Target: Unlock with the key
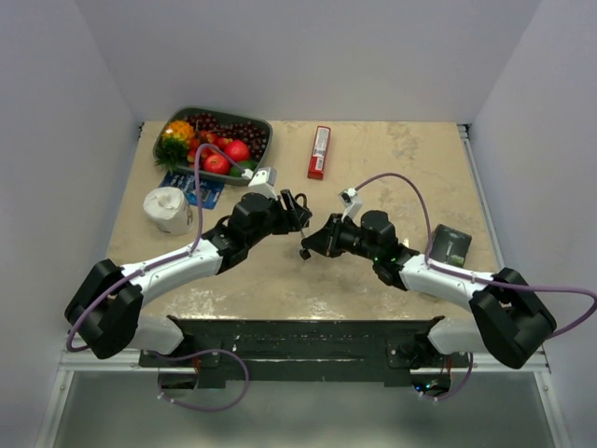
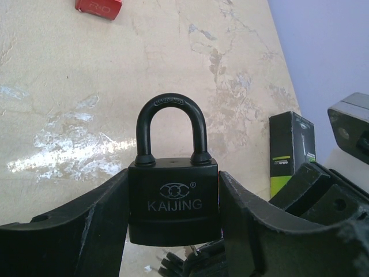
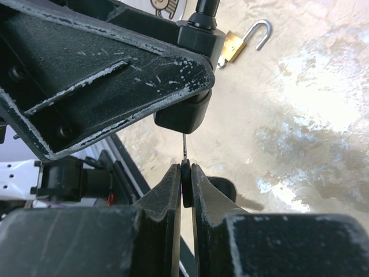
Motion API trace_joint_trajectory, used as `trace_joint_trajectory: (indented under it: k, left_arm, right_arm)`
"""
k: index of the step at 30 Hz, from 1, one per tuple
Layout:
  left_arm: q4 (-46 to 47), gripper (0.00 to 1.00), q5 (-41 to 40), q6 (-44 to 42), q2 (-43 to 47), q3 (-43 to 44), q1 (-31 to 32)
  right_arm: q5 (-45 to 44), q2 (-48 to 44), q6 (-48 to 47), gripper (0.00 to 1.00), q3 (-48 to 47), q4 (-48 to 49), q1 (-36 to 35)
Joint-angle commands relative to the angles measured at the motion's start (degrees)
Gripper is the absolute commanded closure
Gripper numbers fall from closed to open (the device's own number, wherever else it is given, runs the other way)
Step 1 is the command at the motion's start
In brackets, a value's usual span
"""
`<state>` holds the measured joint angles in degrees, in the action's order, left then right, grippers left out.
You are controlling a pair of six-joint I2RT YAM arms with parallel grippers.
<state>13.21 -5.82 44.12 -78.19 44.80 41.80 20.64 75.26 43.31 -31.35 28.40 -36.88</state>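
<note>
My left gripper (image 2: 173, 173) is shut on the sides of a black padlock (image 2: 173, 202) marked KAIJING and holds it off the table with its shackle closed. My right gripper (image 3: 185, 170) is shut on the black head of the key (image 3: 186, 183). The thin silver blade (image 3: 184, 147) runs straight up to the underside of the padlock (image 3: 180, 118); how deep it sits I cannot tell. More keys of the bunch (image 2: 181, 262) hang below the padlock. In the top view the left gripper (image 1: 297, 210) and the right gripper (image 1: 308, 247) meet at mid-table.
A small brass padlock (image 3: 232, 47) with its shackle open lies on the table beyond the grippers. A black and green box (image 1: 450, 245) lies at the right. A red packet (image 1: 319, 152), a fruit tray (image 1: 224, 112), a blue packet (image 1: 191, 187) and a white roll (image 1: 168, 210) are at the back and left.
</note>
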Motion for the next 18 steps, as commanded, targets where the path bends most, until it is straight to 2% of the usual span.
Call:
trace_joint_trajectory:
  k: [1,8,18]
  left_arm:
    - [3.5,1.00,1.1,0.3,1.9,1.7,0.3]
    - [3.6,1.00,1.6,0.6,1.4,1.7,0.4]
    - [3.8,1.00,2.6,1.3,0.8,1.7,0.4]
  right_arm:
    - [-15.5,-2.3,-0.3,1.00,0.9,7.3,-0.7]
    - [-20.0,-3.0,-0.5,1.00,1.5,11.2,-2.2]
    - [-20.6,2.2,-0.7,1.00,-0.9,14.4,-4.4]
